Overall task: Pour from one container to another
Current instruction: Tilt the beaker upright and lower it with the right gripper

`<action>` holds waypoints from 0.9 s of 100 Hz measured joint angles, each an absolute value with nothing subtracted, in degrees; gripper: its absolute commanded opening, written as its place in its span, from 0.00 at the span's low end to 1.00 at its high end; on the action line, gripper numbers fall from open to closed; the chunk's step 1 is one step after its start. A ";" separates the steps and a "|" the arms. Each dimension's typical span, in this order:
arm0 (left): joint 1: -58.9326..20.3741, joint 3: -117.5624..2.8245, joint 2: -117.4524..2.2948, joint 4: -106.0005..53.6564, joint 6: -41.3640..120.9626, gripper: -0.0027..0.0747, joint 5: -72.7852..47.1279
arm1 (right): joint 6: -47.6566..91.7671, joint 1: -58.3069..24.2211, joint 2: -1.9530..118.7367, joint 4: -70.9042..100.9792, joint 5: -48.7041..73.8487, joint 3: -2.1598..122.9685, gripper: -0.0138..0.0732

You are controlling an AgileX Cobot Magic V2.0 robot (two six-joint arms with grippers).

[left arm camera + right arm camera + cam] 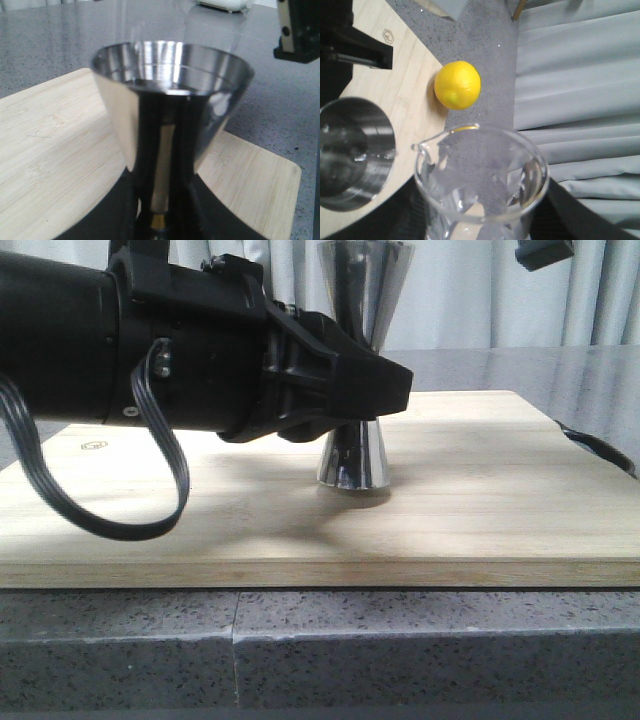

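We see the left tool (375, 405) clamped on the jigger (355, 455) waist on the board (300, 530), right tool (485, 220) gripping the beaker (482, 185) beside it, lemon (457, 85) on the board (490, 45).

The jigger (356, 455) is stood upright on the cutting board (470, 510), near its middle, and the board is laid on the countertop (400, 650). The left gripper (385, 390) is placed at the jigger's waist, reached in from the left. The beaker (480, 185) is held above the board's edge, just beside the jigger's open mouth. A lemon (457, 85) is set on the cutting board, at its far edge.
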State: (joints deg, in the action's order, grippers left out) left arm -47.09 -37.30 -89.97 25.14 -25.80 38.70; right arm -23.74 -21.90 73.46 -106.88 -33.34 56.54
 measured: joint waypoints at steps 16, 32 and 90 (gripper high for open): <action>-46.98 -37.30 -89.97 25.14 -25.80 0.01 38.70 | -29.65 -21.90 73.46 -106.23 -32.79 56.54 0.44; -46.98 -37.43 -89.97 25.14 -25.80 0.01 38.74 | -33.70 -21.90 73.46 -100.63 -28.95 56.54 0.44; -46.27 -37.43 -89.97 25.14 -25.80 0.01 38.86 | -35.08 -16.75 74.05 -62.24 -19.61 56.62 0.44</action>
